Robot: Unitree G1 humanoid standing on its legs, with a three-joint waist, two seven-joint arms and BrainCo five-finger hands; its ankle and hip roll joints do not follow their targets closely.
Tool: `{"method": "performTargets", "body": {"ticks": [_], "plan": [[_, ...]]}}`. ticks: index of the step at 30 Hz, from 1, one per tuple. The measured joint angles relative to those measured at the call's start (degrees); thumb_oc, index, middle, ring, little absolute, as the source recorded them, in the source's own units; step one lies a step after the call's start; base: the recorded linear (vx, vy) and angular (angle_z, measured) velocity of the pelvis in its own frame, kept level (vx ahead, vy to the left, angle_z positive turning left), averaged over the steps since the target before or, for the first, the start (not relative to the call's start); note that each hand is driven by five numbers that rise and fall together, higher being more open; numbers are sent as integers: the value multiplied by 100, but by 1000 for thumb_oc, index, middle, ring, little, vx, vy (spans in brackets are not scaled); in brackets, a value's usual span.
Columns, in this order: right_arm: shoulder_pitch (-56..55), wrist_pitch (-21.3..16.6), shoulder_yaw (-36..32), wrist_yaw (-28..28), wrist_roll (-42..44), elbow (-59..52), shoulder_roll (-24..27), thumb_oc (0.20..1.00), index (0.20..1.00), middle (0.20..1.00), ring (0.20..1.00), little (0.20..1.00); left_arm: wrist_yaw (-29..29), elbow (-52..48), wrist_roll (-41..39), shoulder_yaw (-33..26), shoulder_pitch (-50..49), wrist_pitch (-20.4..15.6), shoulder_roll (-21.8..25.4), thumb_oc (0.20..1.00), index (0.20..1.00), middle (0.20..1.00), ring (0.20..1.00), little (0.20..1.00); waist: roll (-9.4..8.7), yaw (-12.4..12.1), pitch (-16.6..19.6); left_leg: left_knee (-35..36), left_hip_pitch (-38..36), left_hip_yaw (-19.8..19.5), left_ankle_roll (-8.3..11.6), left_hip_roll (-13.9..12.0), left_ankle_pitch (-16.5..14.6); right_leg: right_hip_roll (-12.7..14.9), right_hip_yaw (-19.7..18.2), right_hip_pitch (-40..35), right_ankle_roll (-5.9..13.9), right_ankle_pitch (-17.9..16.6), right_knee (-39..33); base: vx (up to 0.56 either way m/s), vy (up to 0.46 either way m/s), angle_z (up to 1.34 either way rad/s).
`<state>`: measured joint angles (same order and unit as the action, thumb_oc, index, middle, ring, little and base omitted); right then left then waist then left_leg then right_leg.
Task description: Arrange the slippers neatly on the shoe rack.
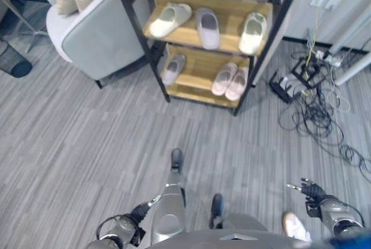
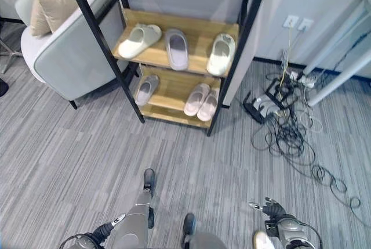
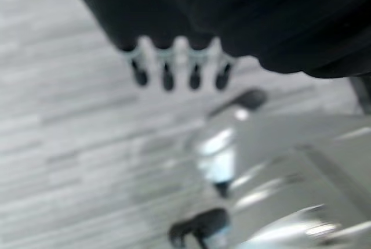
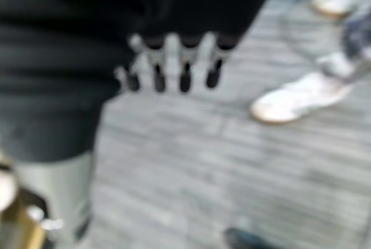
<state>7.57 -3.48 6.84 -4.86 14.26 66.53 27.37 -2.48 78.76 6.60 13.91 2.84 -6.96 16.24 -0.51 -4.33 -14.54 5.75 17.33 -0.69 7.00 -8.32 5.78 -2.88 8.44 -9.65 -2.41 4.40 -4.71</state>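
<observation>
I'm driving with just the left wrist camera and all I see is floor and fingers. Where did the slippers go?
Observer: They sit on the shoe rack ahead: three slippers on the top shelf, three on the lower shelf.
Operator: Are any matching ones together?
Observer: Yes, the pink pair lies side by side on the lower shelf.
Operator: Is my other hand holding one?
Observer: No, the right hand hangs open over the floor, holding nothing.

silver-grey arms; dark ribbed covers over wrists; left hand (image 3: 179, 63) and right hand (image 4: 174, 63): silver fingers, dark tips.
</observation>
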Motion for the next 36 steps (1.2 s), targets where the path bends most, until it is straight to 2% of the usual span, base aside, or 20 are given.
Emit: {"method": "performTargets", "body": {"ticks": [2,3,4,5,7,8,9,10,11,12,14,15,17,18,21,23,24,26,29,36], "plan": [[-97,-7,-4,-16,-13,-46,-30,1000,1000,1000,1000,1000,-8,119,172,-55,-244,48,10,1000,1000,1000,1000,1000,-46,-42,218,-3,-296,18,-38,54,118,124,-182,-222,189,190,-47,399,259,-58],[-209,7,9,-31,-46,-18,-60,1000,1000,1000,1000,1000,-12,294,205,-61,-387,74,0,1000,1000,1000,1000,1000,-149,-102,360,-22,-576,53,-265,273,560,399,-350,-369,453,364,19,368,281,-73],[-248,17,13,-60,-47,-8,-142,1000,1000,1000,1000,1000,-12,346,209,-59,-407,112,10,1000,1000,1000,1000,1000,-237,-124,358,-31,-710,99,-561,358,792,514,-426,-334,564,392,285,302,251,-54],[-314,17,12,-86,-47,-32,-305,1000,1000,1000,1000,1000,-13,355,210,-35,-460,136,85,1000,1000,1000,1000,1000,-367,-89,407,-35,-810,149,-731,438,801,615,-409,-250,770,414,618,266,265,-22],[-474,17,-3,-128,-50,-7,-622,1000,1000,1000,1000,1000,-48,345,237,85,-392,142,348,1000,1000,1000,1000,1000,-570,-84,570,-36,-971,220,-960,607,473,871,-425,48,1039,300,1351,209,300,-4],[-520,21,10,-140,-51,-3,-707,1000,1000,1000,1000,1000,-66,336,226,80,-290,146,441,1000,1000,1000,1000,1000,-602,-70,591,-36,-1057,222,-974,678,441,933,-428,215,1099,212,1844,241,330,-3],[-508,47,44,-151,-56,6,-737,1000,1000,1000,1000,1000,-64,320,188,77,-168,147,481,1000,1000,1000,1000,1000,-527,-100,565,-36,-1152,265,-1041,680,360,998,-423,622,1153,100,2682,138,157,4],[-533,69,43,-177,-62,-32,-763,1000,1000,1000,1000,1000,-28,217,176,76,-148,135,466,1000,1000,1000,1000,1000,-459,-77,595,-60,-1217,295,-1122,701,259,1179,-252,1041,1207,177,3510,307,240,1],[-568,62,41,-196,-65,-54,-822,1000,1000,1000,1000,1000,50,90,143,192,-120,103,528,1000,1000,1000,1000,1000,-434,7,648,-237,-1254,344,-1195,901,88,1676,5,1453,1235,152,4334,171,85,14],[-552,67,50,-196,-72,-81,-844,1000,1000,1000,1000,1000,49,79,139,198,-89,95,522,1000,1000,1000,1000,1000,-378,41,667,-299,-1298,313,-1282,983,-50,1851,51,1562,1253,141,4454,334,140,18],[-687,72,59,-207,-107,-37,-854,1000,1000,1000,1000,1000,47,76,121,252,-53,99,451,1000,1000,1000,1000,1000,-271,45,742,-302,-1501,245,-1374,1136,-139,2050,127,1543,1292,120,3947,240,54,23],[-771,64,50,-208,-120,-50,-833,1000,1000,1000,1000,1000,49,75,87,391,-29,99,411,1000,1000,1000,1000,1000,-155,101,755,-296,-1570,96,-1424,1201,-205,1917,0,1571,1315,115,3291,203,-18,38],[-797,69,45,-214,-163,-52,-832,1000,1000,1000,1000,1000,47,128,85,396,9,103,348,1000,1000,1000,1000,1000,-24,226,709,-280,-1667,-41,-1336,1231,-249,1632,-185,1530,1341,93,2321,193,-48,48],[-786,78,51,-216,-186,-41,-833,1000,1000,1000,1000,1000,45,133,85,384,0,98,299,1000,1000,1000,1000,1000,-1,318,705,-282,-1703,-118,-1304,1309,-268,1454,-294,1486,1433,-65,1267,103,-80,53],[-826,84,55,-217,-220,-31,-840,1000,1000,1000,1000,1000,46,129,85,367,-73,91,260,1000,1000,1000,1000,1000,-117,352,671,-221,-1858,-235,-1252,1517,-362,1440,-265,1518,1422,-683,496,52,-71,40],[-955,83,53,-217,-224,-43,-855,1000,1000,1000,1000,1000,46,119,85,284,-189,46,247,1000,1000,1000,1000,1000,-253,323,751,-189,-1906,-318,-1246,1583,-407,1476,-254,1472,1395,-1069,295,128,-109,36],[-994,84,54,-218,-231,-51,-855,1000,1000,1000,1000,1000,45,109,86,170,-333,35,257,1000,1000,1000,1000,1000,-357,263,800,-176,-1982,-459,-1163,1597,-463,1499,-255,1184,1320,-1311,201,141,-85,19],[-1025,84,43,-214,-282,-47,-835,1000,1000,1000,1000,1000,45,119,86,169,-466,34,269,1000,1000,1000,1000,1000,-462,247,812,-208,-2050,-493,-1069,1570,-461,1468,-261,938,1185,-1207,-35,94,-69,19],[-936,83,53,-208,-343,-273,-711,1000,1000,1000,1000,1000,38,110,87,167,-533,17,223,1000,1000,1000,1000,1000,-399,226,793,-230,-2081,-635,-816,1356,-548,1271,-128,794,994,-1087,-53,84,-98,22],[-770,73,170,-155,-451,-724,-647,1000,1000,1000,1000,1000,38,-102,101,178,-663,6,219,1000,1000,1000,1000,1000,-317,166,749,-18,-2112,-667,-599,1011,-476,994,103,738,713,-953,-79,56,-86,16]]}}
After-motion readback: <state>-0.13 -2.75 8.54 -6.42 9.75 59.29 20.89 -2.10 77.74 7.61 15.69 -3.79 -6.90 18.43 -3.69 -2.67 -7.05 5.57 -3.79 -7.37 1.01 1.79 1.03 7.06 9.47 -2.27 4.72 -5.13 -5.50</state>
